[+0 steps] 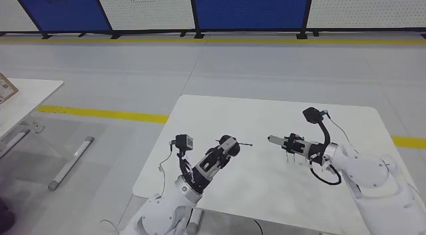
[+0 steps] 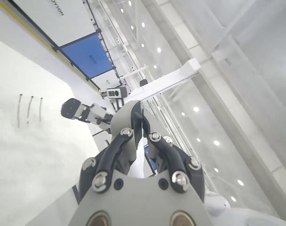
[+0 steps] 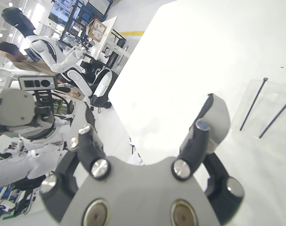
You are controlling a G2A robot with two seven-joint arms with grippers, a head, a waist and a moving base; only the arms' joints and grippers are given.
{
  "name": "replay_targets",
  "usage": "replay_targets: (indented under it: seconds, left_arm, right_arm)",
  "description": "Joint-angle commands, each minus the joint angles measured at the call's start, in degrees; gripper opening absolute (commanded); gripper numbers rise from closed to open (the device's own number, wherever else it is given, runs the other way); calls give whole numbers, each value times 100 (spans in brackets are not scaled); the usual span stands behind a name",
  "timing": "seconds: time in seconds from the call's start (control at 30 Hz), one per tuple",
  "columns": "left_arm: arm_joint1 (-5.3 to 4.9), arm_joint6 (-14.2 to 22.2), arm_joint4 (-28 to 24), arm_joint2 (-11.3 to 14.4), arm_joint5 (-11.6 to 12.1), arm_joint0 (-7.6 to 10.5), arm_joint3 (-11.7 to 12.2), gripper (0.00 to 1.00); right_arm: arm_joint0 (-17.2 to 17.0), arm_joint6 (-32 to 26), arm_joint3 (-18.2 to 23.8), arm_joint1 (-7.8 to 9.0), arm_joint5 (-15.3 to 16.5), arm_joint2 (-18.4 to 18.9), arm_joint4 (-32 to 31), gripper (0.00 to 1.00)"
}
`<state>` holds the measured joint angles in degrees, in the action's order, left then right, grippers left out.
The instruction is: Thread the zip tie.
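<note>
My left gripper hovers over the table's near left part, shut on a thin black zip tie that sticks out toward the other arm. In the left wrist view its fingers are pressed together. My right gripper faces it from the right, a short gap away, and is open with nothing in it; its fingers stand wide apart. Three spare zip ties lie side by side on the white table. Two of them show just on the near side of the right gripper.
The spare ties rest on a clear plastic sheet below the right arm. The white table's far half is bare, and its left edge drops to the floor. A second white table stands off to the left.
</note>
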<state>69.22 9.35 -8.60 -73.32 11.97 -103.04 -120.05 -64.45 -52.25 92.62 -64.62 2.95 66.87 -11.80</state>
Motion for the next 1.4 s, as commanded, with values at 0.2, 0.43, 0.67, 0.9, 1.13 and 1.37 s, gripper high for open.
replay_targets:
  seconds: [0.2,0.43,0.67,0.9,1.13,1.37]
  left_arm:
    - [53,-116,-19,332,-751,558,995,0]
    - [80,-217,-33,448,-1046,832,1652,0]
    - [101,-244,-141,521,-962,957,1837,0]
    - [50,-19,-178,347,-305,624,1022,0]
    - [-34,408,-314,53,308,-2,-97,0]
    - [-83,522,-254,-87,724,-484,-643,0]
  right_arm:
    - [0,0,0,0,0,0,0,100]
    - [0,0,0,0,0,0,0,100]
    - [0,0,0,0,0,0,0,100]
    - [0,0,0,0,0,0,0,100]
    - [0,0,0,0,0,0,0,100]
    - [0,0,0,0,0,0,0,100]
